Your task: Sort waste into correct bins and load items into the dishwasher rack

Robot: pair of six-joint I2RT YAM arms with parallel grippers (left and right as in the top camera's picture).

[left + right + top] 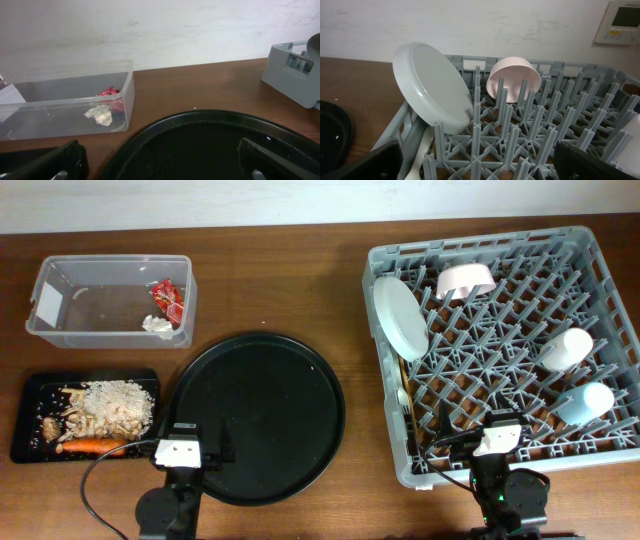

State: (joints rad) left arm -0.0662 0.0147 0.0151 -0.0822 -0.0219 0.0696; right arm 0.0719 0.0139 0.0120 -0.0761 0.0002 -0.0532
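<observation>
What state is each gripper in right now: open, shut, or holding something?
Left gripper: open, holding nothing.
Right gripper: open, holding nothing.

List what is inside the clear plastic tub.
A crumpled red wrapper and a white tissue wad lie at the right end of the tub. Anything beneath them is covered; the white label hides a left corner.

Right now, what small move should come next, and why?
Probably no more picking; I would draw the hands back. The left hand and right hand are open and hold nothing. The red wrapper and tissue wad lie in the clear tub, rice and carrot on the flat black tray; plate, bowl, blue cup and white cup sit in the dishwasher rack. Nothing shows on the round black tray.
</observation>
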